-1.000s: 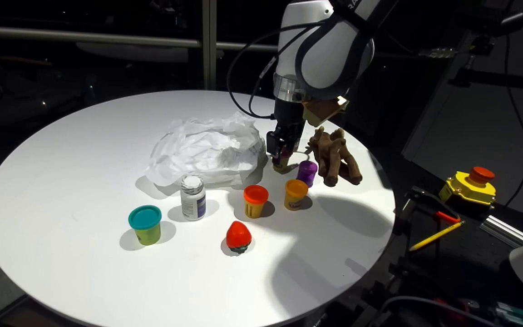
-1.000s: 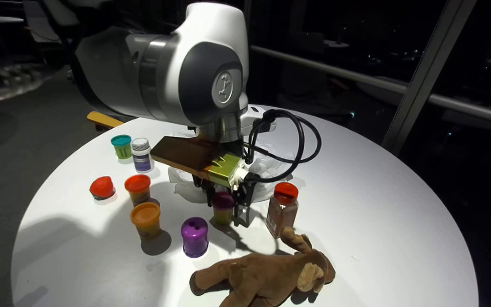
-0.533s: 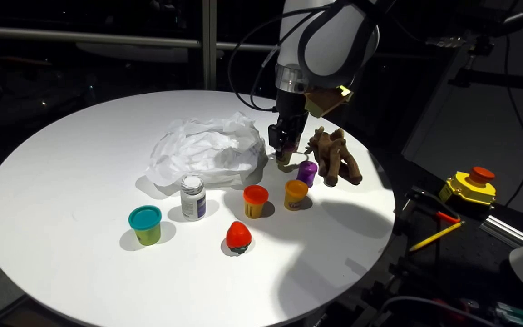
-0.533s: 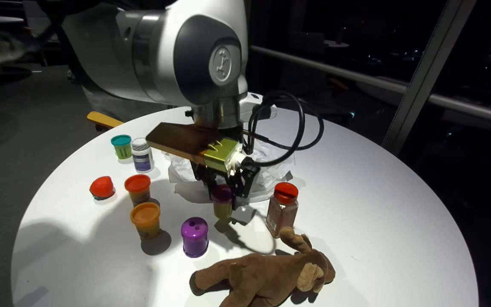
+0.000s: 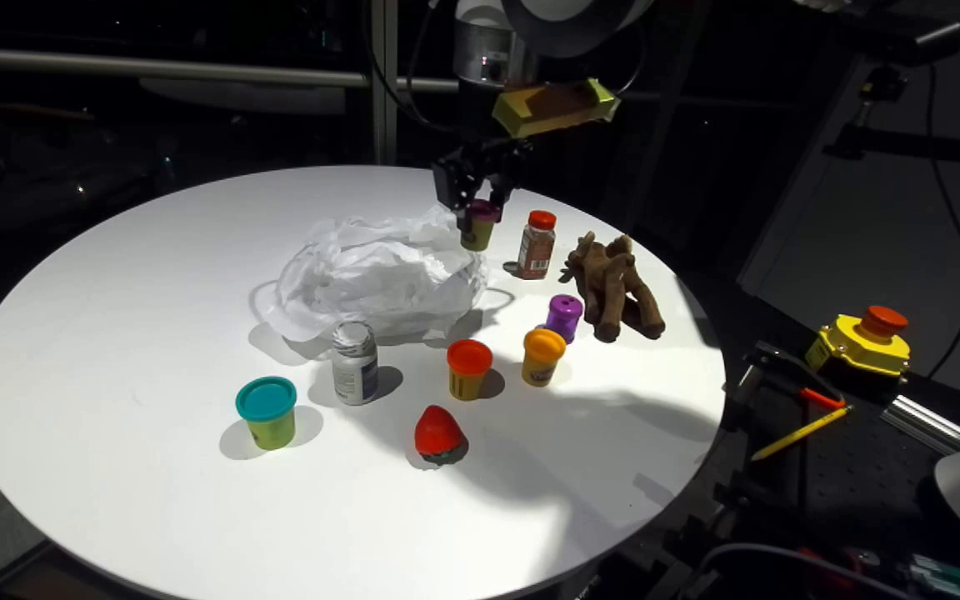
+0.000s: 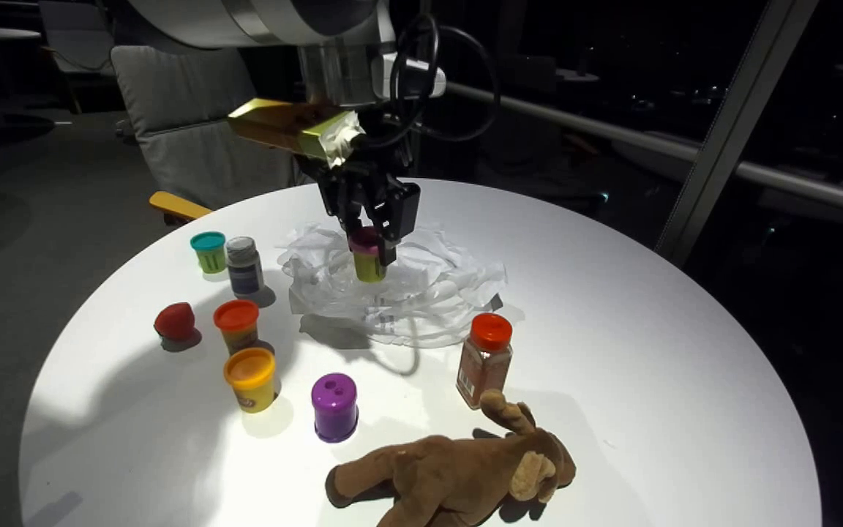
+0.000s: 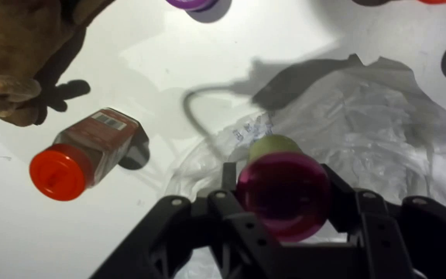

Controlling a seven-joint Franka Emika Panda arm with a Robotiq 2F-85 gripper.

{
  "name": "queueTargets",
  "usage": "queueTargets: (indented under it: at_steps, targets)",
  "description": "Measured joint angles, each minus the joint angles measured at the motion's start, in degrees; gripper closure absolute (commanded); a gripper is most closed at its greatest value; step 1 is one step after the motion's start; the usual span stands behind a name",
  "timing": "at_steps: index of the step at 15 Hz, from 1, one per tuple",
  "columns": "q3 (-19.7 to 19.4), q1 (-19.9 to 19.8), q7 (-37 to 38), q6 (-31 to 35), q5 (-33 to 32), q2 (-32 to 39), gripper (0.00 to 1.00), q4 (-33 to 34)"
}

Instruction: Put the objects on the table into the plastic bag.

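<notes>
Gripping purple-lidded Play-Doh tub (image 6: 367, 260) midair, gripper (image 6: 371, 245) clamped on its sides. Crumpled white plastic bag (image 7: 366, 139) lies below, most of it toward 2 o'clock in wrist view, so next nudge probably goes there. Can't spot way in tbh.

From left in an exterior view, a tub (image 5: 268, 417), bottle (image 5: 355, 372), strawberry (image 5: 438, 433), second tub (image 5: 468, 377) and third tub (image 5: 542, 362) sit nearer than the bag (image 5: 376, 283) on the bench (image 5: 280, 517); a canister (image 5: 564, 316) stands behind the third, a jar (image 5: 537, 250) between bag and toy (image 5: 607, 279). The jaws hold a fourth tub (image 5: 480, 228) above the bag.
</notes>
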Motion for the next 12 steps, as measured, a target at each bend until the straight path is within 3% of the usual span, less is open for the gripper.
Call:
queueTargets:
  at_steps: [8,9,12]
  targets:
    - [-1.5,0.3,8.8,4.2,2.6,18.2,0.73,16.0]
    - [-1.8,0.3,9.1,4.2,3.0,20.0,0.25,17.8]
    - [-2.2,0.3,9.2,4.1,4.3,23.2,0.08,21.1]
